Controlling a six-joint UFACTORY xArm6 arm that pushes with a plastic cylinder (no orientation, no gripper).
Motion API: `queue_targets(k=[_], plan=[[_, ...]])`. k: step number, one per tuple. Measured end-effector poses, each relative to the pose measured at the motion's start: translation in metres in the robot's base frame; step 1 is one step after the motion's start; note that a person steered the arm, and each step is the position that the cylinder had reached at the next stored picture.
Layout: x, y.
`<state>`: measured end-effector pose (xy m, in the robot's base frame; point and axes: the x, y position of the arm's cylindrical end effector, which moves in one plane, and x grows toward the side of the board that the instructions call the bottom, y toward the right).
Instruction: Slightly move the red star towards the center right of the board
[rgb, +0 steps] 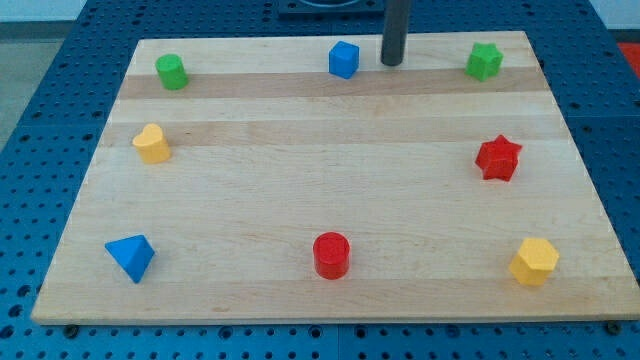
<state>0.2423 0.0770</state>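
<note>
My tip (391, 62) sits near the board's top edge, a little right of the middle, between the blue cube (343, 59) just to its left and the green star (484, 62) well off toward the top-right corner. It is bare rod, touching no block, with nothing to open or close.

The red star (498, 158) lies close to the right edge, about halfway down it, so it is already near the center right. From my tip it lies down and to the view's right, well apart, with clear wood between the two.

That bearing is what matters. I judge the nudge wanted is small, and a push coming straight along the line from my tip would drive the star toward the bottom-right corner, where the yellow block (534, 262) sits, or off the edge. I would first bring my tip round to whichever side of the star faces away from the spot I want, then ease in.

The star has no real long axis, though an off-centre contact may spin it.
</note>
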Motion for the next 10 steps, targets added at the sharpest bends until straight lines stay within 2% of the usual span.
queue_targets(k=[2, 8, 9, 10], plan=[[-0.002, -0.028], [-0.007, -0.039], [0.002, -0.018], [0.047, 0.020]])
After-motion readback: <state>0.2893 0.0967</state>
